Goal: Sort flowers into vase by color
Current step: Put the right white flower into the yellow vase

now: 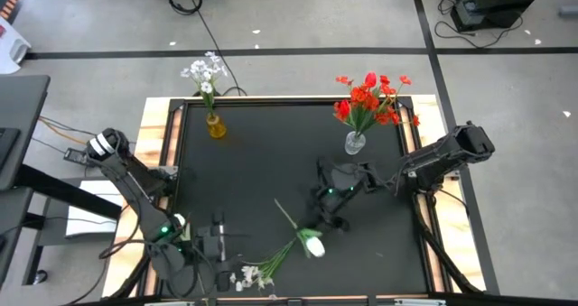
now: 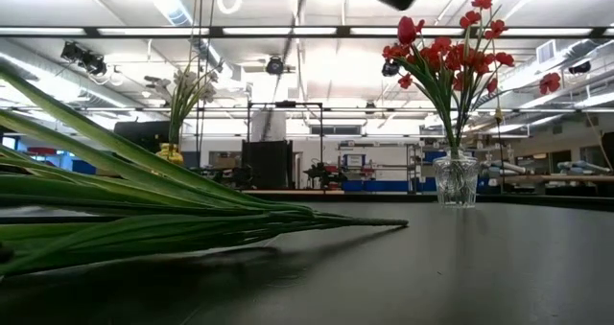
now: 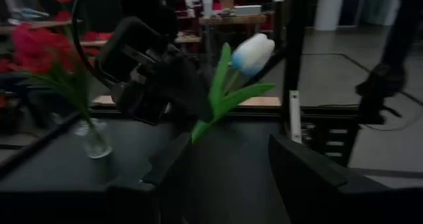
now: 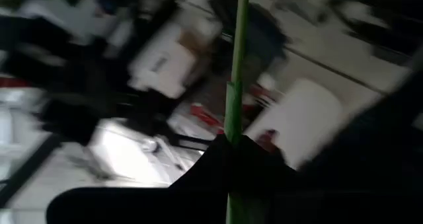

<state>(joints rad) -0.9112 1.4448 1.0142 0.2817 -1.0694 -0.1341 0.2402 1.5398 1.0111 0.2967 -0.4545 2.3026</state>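
A white tulip (image 1: pixel 313 245) on a green stem is up in the air at mid-table, with my right gripper (image 1: pixel 323 217) shut on it. My left gripper (image 1: pixel 215 243) hovers open near the table's near left, with nothing between its fingers (image 3: pixel 310 178), facing the tulip (image 3: pixel 253 52). A white sprig (image 1: pixel 253 275) lies flat on the table by the near edge, its stem (image 2: pixel 317 224) pointing toward the middle. White flowers (image 1: pixel 206 71) stand in an amber vase (image 1: pixel 215 125) at the far left. Red flowers (image 1: pixel 370 98) stand in a clear vase (image 1: pixel 355 143) at the far right. My right gripper pinches the tulip's stem (image 4: pixel 232 128) between its two fingers, just below the leaves (image 3: pixel 198 130). The fingers lie across the stem. The tulip is lifted clear of the table and tilted, its bloom (image 3: pixel 254 51) above the leaves and its bare stem end (image 1: pixel 278 204) sticking out the other way.
A wooden rim (image 1: pixel 158 143) frames the black table top. Cables run over the floor beyond the far edge (image 1: pixel 194 8). The middle of the table between the two vases (image 1: pixel 280 153) is bare.
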